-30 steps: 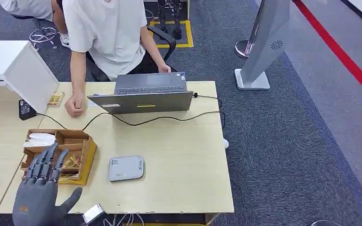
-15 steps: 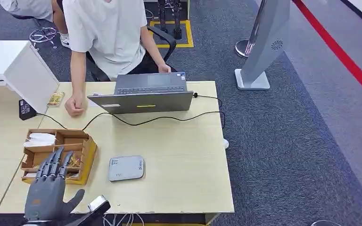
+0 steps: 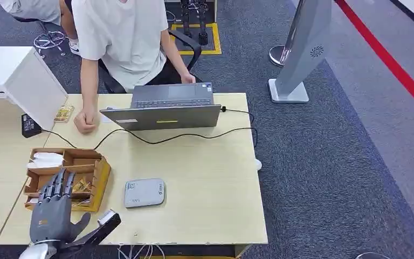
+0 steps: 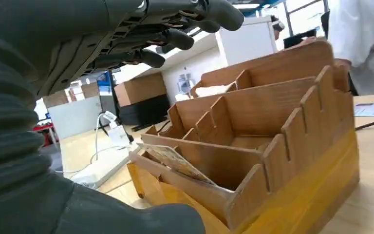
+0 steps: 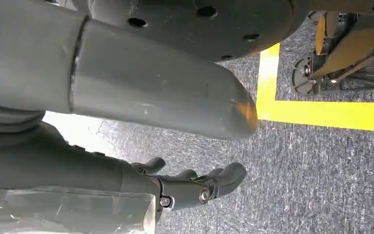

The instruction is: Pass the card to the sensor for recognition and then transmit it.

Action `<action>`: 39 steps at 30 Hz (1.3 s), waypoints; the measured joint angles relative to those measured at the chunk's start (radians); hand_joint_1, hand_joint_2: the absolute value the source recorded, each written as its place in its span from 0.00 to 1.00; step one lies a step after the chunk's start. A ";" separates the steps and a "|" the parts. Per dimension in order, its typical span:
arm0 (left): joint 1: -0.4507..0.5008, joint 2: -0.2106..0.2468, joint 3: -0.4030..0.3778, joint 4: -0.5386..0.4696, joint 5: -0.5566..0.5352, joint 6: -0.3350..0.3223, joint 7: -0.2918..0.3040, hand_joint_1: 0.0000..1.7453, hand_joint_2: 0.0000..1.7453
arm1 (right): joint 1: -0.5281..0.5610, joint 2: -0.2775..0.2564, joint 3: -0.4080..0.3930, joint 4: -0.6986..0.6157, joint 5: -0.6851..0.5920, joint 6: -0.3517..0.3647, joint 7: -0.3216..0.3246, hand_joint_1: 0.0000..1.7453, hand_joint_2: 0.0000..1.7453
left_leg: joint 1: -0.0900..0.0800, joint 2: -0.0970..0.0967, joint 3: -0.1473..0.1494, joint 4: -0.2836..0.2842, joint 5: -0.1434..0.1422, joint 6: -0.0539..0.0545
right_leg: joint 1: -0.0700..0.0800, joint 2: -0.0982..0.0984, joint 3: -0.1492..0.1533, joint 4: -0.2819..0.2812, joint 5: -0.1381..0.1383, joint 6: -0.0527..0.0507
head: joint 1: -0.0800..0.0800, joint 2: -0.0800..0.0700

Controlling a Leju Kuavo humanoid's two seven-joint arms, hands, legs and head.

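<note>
— Where is your left hand?

— My left hand (image 3: 51,211) hovers at the near left corner of the table (image 3: 210,183), fingers (image 3: 59,182) stretched straight and spread over the near end of the wooden organizer box (image 3: 98,178). It holds nothing; the thumb sticks out to the right.

— And the card?

— A card (image 4: 175,161) leans tilted in the nearest compartment of that box, just below my fingers in the left wrist view. I cannot tell whether they touch it.

— The sensor?

— The flat grey reader (image 3: 144,192) lies on the table just right of the box, apart from my hand.

— Your right hand?

— My right hand (image 5: 195,187) hangs low over grey carpet beside a yellow floor line (image 5: 321,114), fingers stretched out nearly straight, nothing in them.

— Who else is there?

— A person in a white shirt (image 3: 124,38) sits at the far side behind a laptop (image 3: 164,110), one fist (image 3: 86,120) resting on the table. A black cable (image 3: 194,137) runs across the tabletop in front of the laptop.
</note>
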 joint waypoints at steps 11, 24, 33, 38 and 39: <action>-0.001 -0.021 0.068 0.035 -0.021 0.002 0.013 0.00 1.00 | 0.000 0.000 0.000 0.000 -0.001 0.000 0.004 0.00 0.00 | 0.000 0.000 0.000 0.000 0.000 0.000 | 0.000 0.000 0.000 0.000 0.000 0.000 | 0.000 0.000; 0.020 -0.049 0.157 0.035 -0.061 0.027 -0.001 0.00 1.00 | 0.000 -0.002 0.000 0.000 -0.001 0.001 0.014 0.00 0.00 | 0.000 0.000 0.000 0.000 0.000 0.000 | 0.000 0.000 0.000 0.000 0.000 0.000 | 0.000 0.000; 0.011 -0.077 0.162 0.036 -0.091 0.068 -0.039 0.00 1.00 | 0.000 -0.002 0.000 0.000 0.000 0.000 0.014 0.00 0.00 | 0.000 0.000 0.000 0.000 0.000 0.000 | 0.000 0.000 0.000 0.000 0.000 0.000 | 0.000 0.000; 0.006 -0.087 0.162 0.036 -0.093 0.080 -0.045 0.00 1.00 | 0.000 -0.002 0.001 0.000 0.000 0.000 0.013 0.00 0.00 | 0.000 0.000 0.000 0.000 0.000 0.000 | 0.000 0.000 0.000 0.000 0.000 0.000 | 0.000 0.000; 0.006 -0.089 0.162 0.036 -0.093 0.083 -0.049 0.00 1.00 | 0.000 -0.002 0.002 0.000 0.000 0.000 0.013 0.00 0.00 | 0.000 0.000 0.000 0.000 0.000 0.000 | 0.000 0.000 0.000 0.000 0.000 0.000 | 0.000 0.000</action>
